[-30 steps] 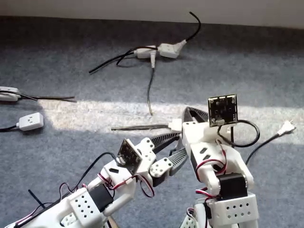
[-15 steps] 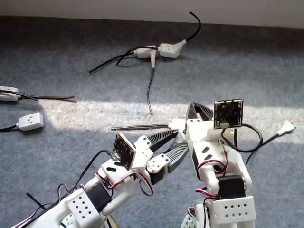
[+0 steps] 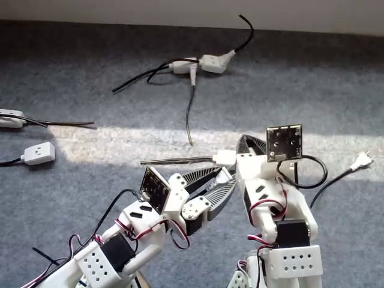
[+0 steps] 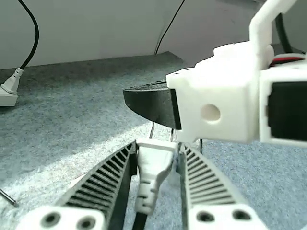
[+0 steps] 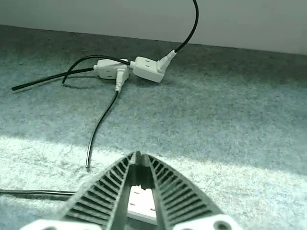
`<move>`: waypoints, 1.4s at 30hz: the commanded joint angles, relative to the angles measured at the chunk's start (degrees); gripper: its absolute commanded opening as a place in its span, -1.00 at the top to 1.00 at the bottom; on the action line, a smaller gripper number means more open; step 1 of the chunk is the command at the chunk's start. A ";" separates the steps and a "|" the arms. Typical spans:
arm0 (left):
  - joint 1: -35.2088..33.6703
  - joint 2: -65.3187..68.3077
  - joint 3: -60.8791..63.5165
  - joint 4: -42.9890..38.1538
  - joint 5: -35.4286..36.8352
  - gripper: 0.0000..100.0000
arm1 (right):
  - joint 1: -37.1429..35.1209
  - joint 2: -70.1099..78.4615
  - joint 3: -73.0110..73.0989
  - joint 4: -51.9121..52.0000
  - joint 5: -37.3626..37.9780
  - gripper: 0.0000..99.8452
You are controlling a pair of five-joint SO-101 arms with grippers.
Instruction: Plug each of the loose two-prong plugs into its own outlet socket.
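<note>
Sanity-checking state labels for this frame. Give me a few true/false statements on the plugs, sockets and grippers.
1. The left gripper is shut on a white two-prong plug. True.
2. That plug is already seated in a socket. False: it sits in none, and the right gripper holds an outlet socket apart from it.
3. A loose plug lies on the carpet, away from both grippers. True.
4. The far outlet pair has nothing plugged in. False: corded plugs sit in it.
</note>
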State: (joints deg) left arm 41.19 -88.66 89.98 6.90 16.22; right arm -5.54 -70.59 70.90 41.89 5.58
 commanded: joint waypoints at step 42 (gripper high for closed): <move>-1.01 70.90 -57.36 14.77 -24.88 0.99 | 26.24 0.48 13.49 6.20 -5.98 0.98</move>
State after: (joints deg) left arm 40.57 -25.63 47.34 11.56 -4.00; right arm 20.48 -69.63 83.65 50.68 -0.22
